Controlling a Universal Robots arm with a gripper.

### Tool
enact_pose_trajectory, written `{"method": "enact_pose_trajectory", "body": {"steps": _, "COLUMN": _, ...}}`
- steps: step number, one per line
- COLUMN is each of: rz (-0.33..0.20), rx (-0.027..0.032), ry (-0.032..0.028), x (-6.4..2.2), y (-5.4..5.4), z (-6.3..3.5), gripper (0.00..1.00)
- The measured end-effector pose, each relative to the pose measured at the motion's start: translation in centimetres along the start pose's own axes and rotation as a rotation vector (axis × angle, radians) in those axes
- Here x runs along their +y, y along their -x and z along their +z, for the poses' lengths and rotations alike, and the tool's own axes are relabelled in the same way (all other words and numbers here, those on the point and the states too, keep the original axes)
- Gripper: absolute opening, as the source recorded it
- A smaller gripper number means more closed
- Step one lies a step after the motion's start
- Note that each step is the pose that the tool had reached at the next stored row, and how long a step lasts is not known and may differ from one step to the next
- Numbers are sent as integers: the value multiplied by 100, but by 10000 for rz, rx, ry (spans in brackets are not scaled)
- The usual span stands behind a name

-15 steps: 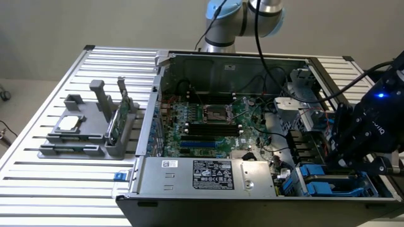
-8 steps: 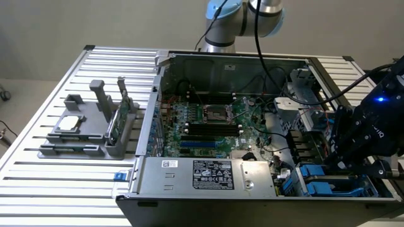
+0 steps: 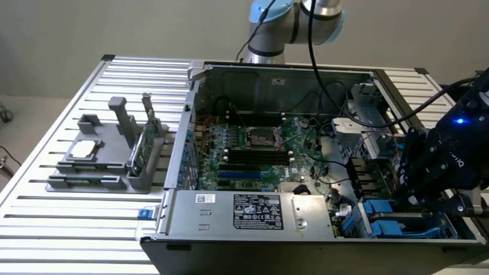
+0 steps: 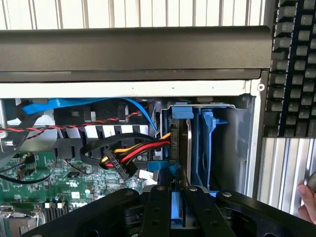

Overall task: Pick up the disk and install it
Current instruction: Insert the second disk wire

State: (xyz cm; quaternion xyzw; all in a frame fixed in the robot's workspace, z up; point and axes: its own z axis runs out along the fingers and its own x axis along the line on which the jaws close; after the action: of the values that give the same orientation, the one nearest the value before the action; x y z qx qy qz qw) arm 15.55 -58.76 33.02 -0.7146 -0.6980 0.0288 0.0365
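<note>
The disk (image 4: 184, 148) stands on edge in the drive bay at the corner of the open computer case (image 3: 191, 114), its silver-grey edge framed by the bright blue carrier (image 4: 206, 143). My gripper (image 4: 174, 191) reaches down over it with the fingers (image 4: 158, 207) close together on both sides of the disk's near end, shut on it. In the exterior view the gripper (image 3: 416, 197) hangs over the blue bay (image 3: 382, 217) at the case's front corner, on that view's right. The disk's label is hidden.
Red, yellow and black power cables (image 4: 133, 154) and a blue data cable (image 4: 59, 104) run beside the bay. A grey holder (image 3: 99, 166) on the slatted table carries a processor chip (image 3: 82, 150) and a green card (image 3: 145, 143). A keyboard (image 4: 294, 64) and a person's hand (image 4: 308, 197) lie outside the case.
</note>
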Motion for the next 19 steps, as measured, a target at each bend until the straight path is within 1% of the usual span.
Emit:
{"method": "enact_pose_trajectory", "body": {"steps": 1, "rz": -3, "rx": 26, "ry": -1, "x": 0, "y": -1, "z": -2, "gripper": 18}}
{"method": "enact_pose_trajectory", "body": {"steps": 2, "rz": -4, "rx": 45, "ry": -4, "x": -1, "y": 0, "z": -7, "gripper": 24}}
{"method": "enact_pose_trajectory", "body": {"steps": 3, "rz": -2, "rx": 23, "ry": -2, "x": -6, "y": 0, "z": -42, "gripper": 24}}
{"method": "enact_pose_trajectory", "body": {"steps": 4, "rz": -1, "rx": 13, "ry": -2, "x": -12, "y": -1, "z": -80, "gripper": 24}}
{"method": "enact_pose_trajectory", "body": {"steps": 5, "rz": 0, "rx": 20, "ry": -3, "x": -24, "y": 0, "z": -112, "gripper": 24}}
{"method": "enact_pose_trajectory", "body": {"steps": 6, "rz": 0, "rx": 12, "ry": -2, "x": -38, "y": -1, "z": -155, "gripper": 24}}
{"method": "enact_pose_trajectory", "body": {"steps": 8, "rz": 1, "rx": 13, "ry": -2, "x": -89, "y": 0, "z": -230, "gripper": 24}}
{"method": "enact_pose_trajectory", "body": {"steps": 14, "rz": 1, "rx": 8, "ry": 1, "x": -300, "y": 3, "z": -404, "gripper": 24}}
{"method": "enact_pose_trajectory", "body": {"steps": 16, "rz": -1, "rx": 14, "ry": 33, "x": -329, "y": 3, "z": -414, "gripper": 24}}
{"method": "enact_pose_trajectory", "body": {"steps": 19, "rz": -1, "rx": 11, "ry": 33, "x": -329, "y": 3, "z": -415, "gripper": 24}}
